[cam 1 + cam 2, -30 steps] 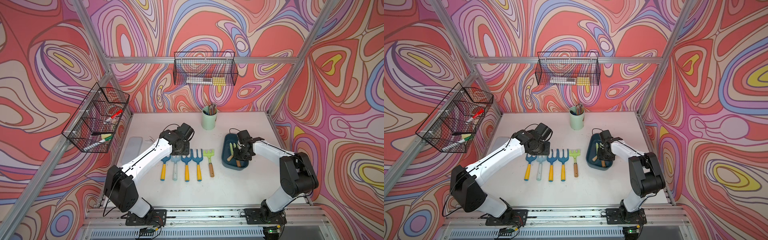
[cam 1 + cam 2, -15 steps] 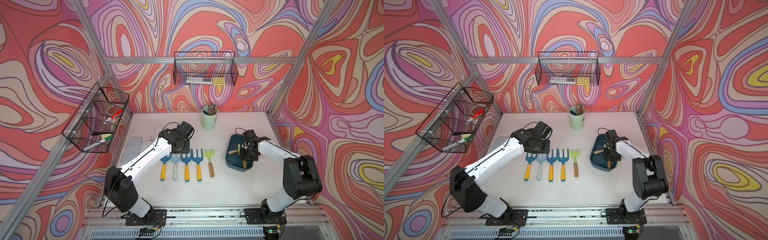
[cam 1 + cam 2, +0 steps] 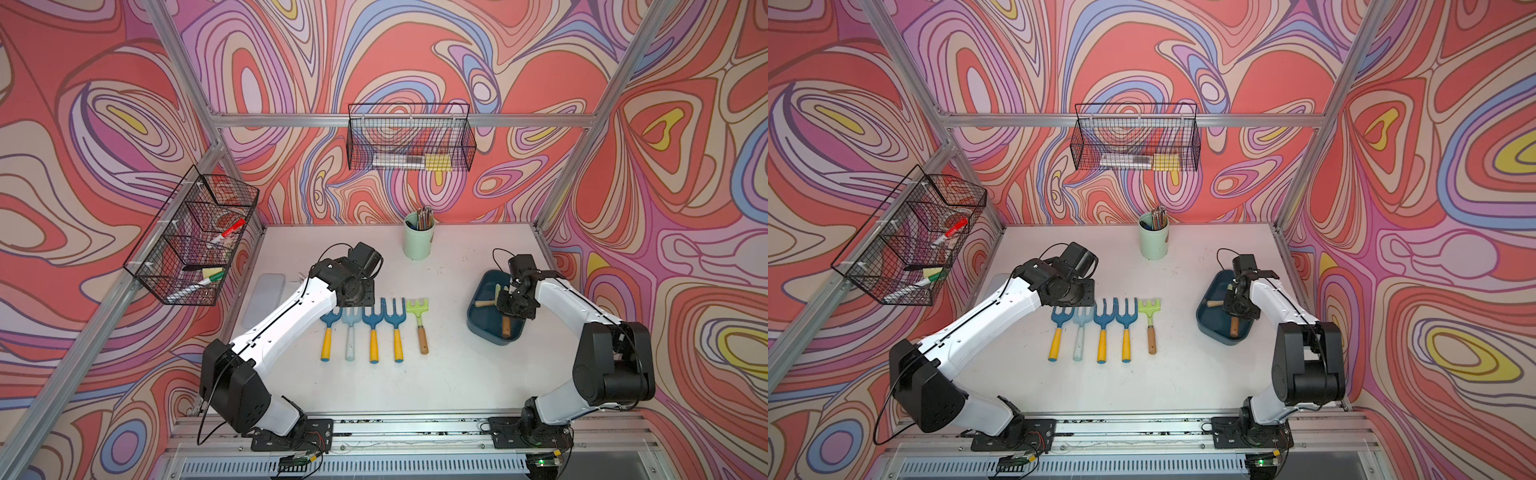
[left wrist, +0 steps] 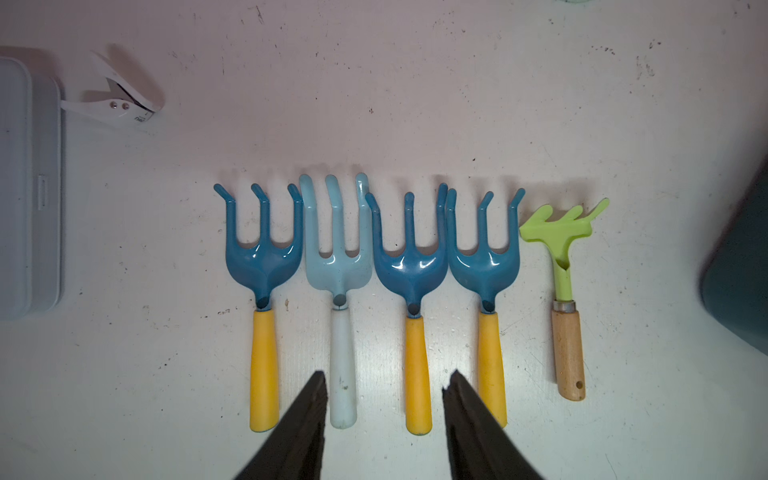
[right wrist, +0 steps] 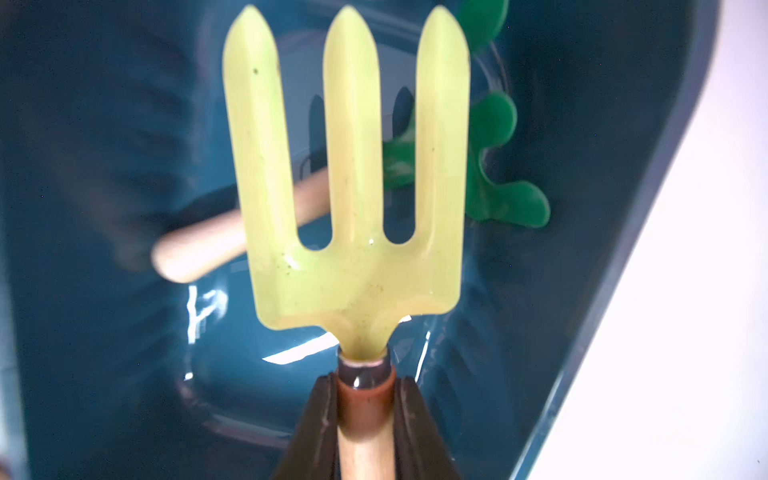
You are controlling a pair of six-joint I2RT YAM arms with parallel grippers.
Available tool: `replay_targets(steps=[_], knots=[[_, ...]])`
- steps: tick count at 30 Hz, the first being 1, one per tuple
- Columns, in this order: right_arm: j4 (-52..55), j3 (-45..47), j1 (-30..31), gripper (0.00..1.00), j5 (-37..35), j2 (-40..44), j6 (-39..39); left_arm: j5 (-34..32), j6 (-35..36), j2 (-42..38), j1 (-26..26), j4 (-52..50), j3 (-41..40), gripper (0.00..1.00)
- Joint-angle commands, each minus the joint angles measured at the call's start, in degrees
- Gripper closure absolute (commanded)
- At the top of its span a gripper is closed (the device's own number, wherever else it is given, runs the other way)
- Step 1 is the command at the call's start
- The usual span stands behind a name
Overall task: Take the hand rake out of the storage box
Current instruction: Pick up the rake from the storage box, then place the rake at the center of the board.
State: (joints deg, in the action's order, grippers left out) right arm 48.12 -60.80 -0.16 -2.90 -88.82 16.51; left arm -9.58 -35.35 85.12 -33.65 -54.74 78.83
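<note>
My right gripper is shut on the wooden handle of a pale yellow-green three-tined hand rake, just behind its metal collar. The rake's head hangs over the inside of the dark teal storage box, which stands at the right of the table in both top views. Under it in the box lies a second rake with a dark green head and wooden handle. My left gripper is open and empty above a row of rakes.
Several hand rakes lie side by side mid-table: blue ones with yellow handles, a pale blue one and a light green one. A grey lid, a white clip, a mint cup and wall baskets surround them.
The right gripper has moved to the right with the rake, and the storage box has slid right and turned with it. The left arm has moved a little to the left.
</note>
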Motion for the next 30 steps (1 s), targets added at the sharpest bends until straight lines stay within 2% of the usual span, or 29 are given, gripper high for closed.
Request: replay_targets(steps=[1, 7, 12, 18, 22, 30], knots=[[0.15, -3.43, 1.11, 0.94, 1.91, 2.48, -0.3, -1.23, 0.61, -1.62, 0.36, -1.34, -0.95, 0.5], [4.35, -9.53, 9.6, 0.93, -1.15, 3.46, 1.56, -1.24, 0.54, -1.21, 0.59, -1.15, -0.62, 0.5], [7.85, -13.94, 20.25, 0.94, -3.27, 3.8, 4.53, -1.31, 0.54, -0.88, 0.67, -0.98, -0.52, 0.5], [5.03, -11.28, 31.91, 0.93, -1.8, 1.53, 10.39, -1.25, 0.38, -0.73, 0.94, -0.63, -0.6, 0.5], [0.09, -6.13, 35.0, 0.94, -0.71, -1.71, 13.83, -1.22, 0.53, -0.67, 0.96, -0.74, -0.52, 0.5], [-6.19, 0.7, 35.29, 0.94, -1.61, -4.66, 17.41, -1.49, 0.47, -1.29, 1.3, -0.9, -1.22, 0.5]])
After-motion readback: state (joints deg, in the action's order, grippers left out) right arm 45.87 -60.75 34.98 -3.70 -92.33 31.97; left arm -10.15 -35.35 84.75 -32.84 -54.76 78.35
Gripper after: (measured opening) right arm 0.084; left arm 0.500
